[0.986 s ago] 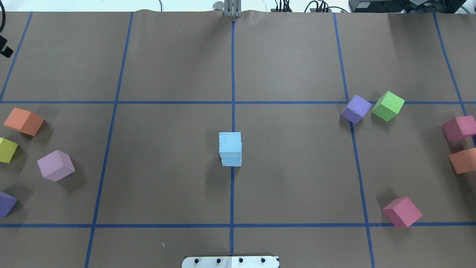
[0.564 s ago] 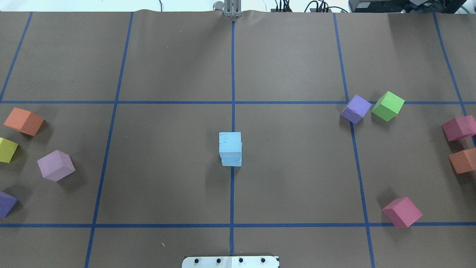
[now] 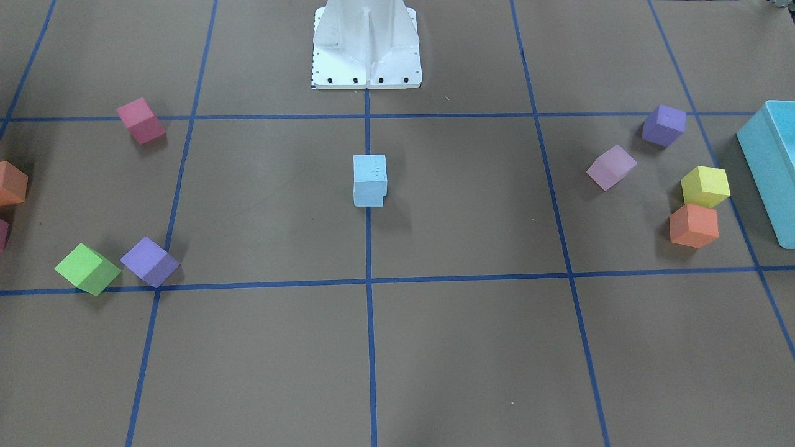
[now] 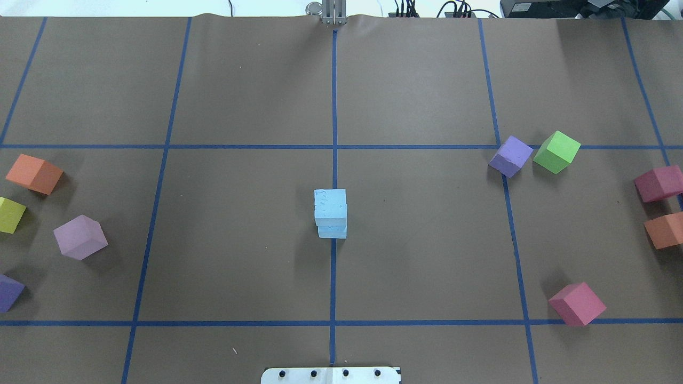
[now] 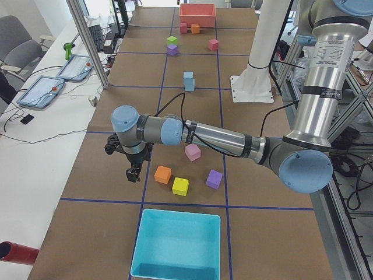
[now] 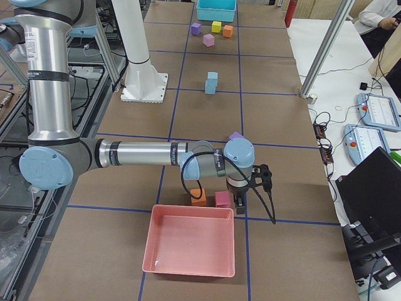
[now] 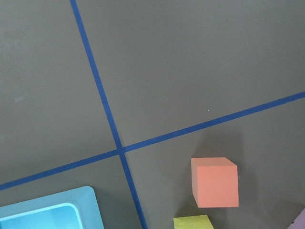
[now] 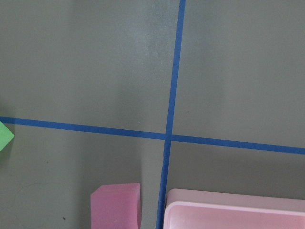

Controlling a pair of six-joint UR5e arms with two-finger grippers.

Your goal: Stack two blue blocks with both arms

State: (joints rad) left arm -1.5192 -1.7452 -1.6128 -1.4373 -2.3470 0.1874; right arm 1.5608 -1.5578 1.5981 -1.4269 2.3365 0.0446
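Table [image 4: 240, 80] was covered in brown paper with a grid of blue tape lines [image 4: 333, 106]. 4 cubes lay toward the overhead view's left edge: orange cube [image 4: 34, 174], yellow cube [image 4: 10, 214], lilac cube [image 4: 80, 237], dark purple cube [image 4: 8, 292]. 5 lay on its right: purple cube [image 4: 511, 156] just beside green cube [image 4: 556, 152]; crimson cube [image 4: 659, 183] near second orange cube [image 4: 664, 230]; pink cube [image 4: 577, 304] alone. Teal bin [image 3: 767, 174] stood near the yellow cube, pink bin [image 6: 188, 271] near the crimson cube.

- The left arm [image 5: 221, 139] has its upper part upright, bends at the elbow and stretches its forearm out level.
- Its wrist turns down, so the left gripper [image 5: 133, 174] points straight down; its fingers are wide open.
- The right arm [image 6: 144, 153] has the same pose.
- The right gripper [image 6: 240, 205] hangs down below the wrist; its fingers are wide open.
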